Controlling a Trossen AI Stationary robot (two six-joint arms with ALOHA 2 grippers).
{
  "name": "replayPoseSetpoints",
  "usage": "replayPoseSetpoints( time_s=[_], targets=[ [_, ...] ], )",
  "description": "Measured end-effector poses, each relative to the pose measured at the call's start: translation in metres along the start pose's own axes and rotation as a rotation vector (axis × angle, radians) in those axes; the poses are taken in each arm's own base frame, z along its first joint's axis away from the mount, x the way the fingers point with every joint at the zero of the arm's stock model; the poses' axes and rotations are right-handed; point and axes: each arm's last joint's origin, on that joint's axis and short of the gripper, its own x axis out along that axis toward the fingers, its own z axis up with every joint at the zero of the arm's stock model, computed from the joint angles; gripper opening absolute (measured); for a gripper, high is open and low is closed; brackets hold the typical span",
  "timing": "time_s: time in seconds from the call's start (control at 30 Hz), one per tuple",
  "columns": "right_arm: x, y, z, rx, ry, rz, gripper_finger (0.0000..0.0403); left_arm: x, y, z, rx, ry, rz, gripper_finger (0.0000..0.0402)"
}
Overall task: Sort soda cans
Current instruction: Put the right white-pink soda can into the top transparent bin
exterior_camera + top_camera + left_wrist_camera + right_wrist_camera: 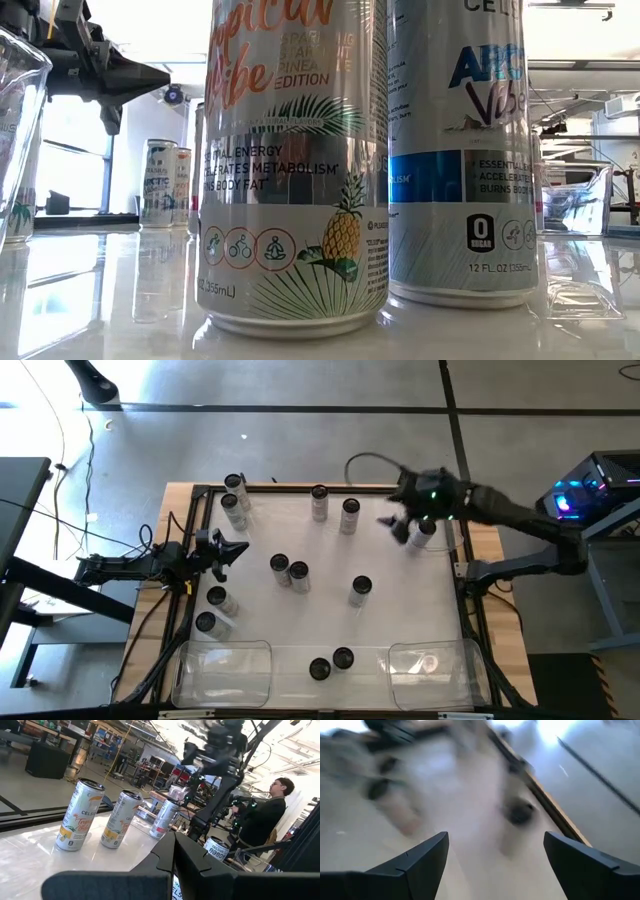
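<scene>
Several soda cans stand upright on the white table top, among them a pair (pixel 289 571) in the middle, one (pixel 361 590) to their right and one (pixel 424 532) at the far right. My right gripper (pixel 393 527) hangs open above the table beside that far-right can, with nothing between its fingers (pixel 427 852); a can's dark top (pixel 520 812) shows blurred below it. My left gripper (pixel 232 550) waits shut at the table's left side, pointing level toward the middle cans (pixel 77 815). Two cans (pixel 295 170) stand right before the low camera.
Two clear plastic bins stand at the near edge, one on the left (pixel 222 670) and one on the right (pixel 435 665), with two cans (pixel 331 663) between them. A dark frame (pixel 470 600) edges the table. A person (pixel 265 815) stands beyond the table's right side.
</scene>
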Motion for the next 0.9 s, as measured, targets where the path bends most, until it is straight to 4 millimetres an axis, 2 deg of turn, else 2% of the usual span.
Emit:
replayPoseSetpoints(
  time_s=[0.17,0.33,0.47,0.63,0.8,0.9],
  targets=[
    [0.033,0.042,-0.015,-0.121,-0.248,0.248,0.0323,0.000,0.000,0.000,0.001,0.001,0.000,0.0001],
    [0.063,0.067,-0.034,-0.113,-0.408,0.335,0.0323,0.000,0.000,0.000,0.010,0.001,0.001,0.0001],
    [0.091,0.082,-0.037,-0.113,-0.374,0.362,0.0323,0.000,0.000,0.000,0.011,0.000,0.001,0.0001],
    [0.123,0.095,-0.024,-0.126,-0.284,0.360,0.0323,0.000,0.000,0.000,0.019,-0.005,0.013,0.0001],
    [0.150,0.104,-0.016,-0.140,-0.161,0.349,0.0323,0.000,0.000,0.000,0.019,-0.005,0.013,0.0001],
    [0.164,0.109,-0.010,-0.146,-0.144,0.347,0.0323,0.000,0.000,0.000,0.020,-0.005,0.013,0.0001]
  ],
)
